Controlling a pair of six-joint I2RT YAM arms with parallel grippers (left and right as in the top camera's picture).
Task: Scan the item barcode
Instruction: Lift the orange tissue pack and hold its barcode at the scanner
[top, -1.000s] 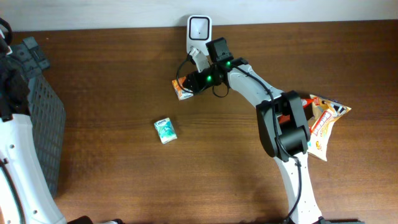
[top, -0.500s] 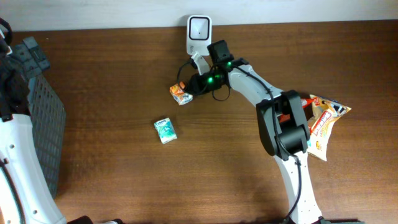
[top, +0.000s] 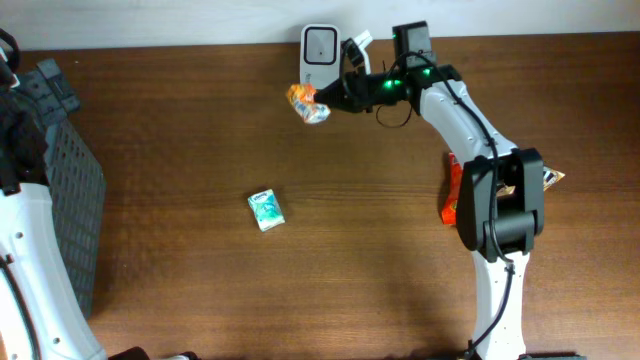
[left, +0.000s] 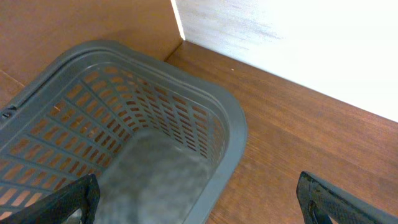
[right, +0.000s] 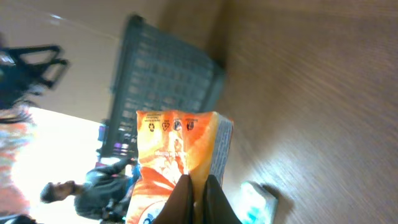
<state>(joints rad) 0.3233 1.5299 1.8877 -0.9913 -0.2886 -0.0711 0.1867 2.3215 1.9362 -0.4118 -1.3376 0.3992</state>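
Overhead: high up, straight down, part of the brown wooden desk (top: 200, 290) in frame. Left wrist: close, angled down into the dark grey slotted plastic basket (left: 230, 124) at the desk's 9 o'clock, white wall (left: 298, 37) beyond. Right wrist: very close behind the right end effector (right: 196, 185) and orange snack packet (right: 177, 149), frame tilted, facing 9 o'clock. All three views share the basket.
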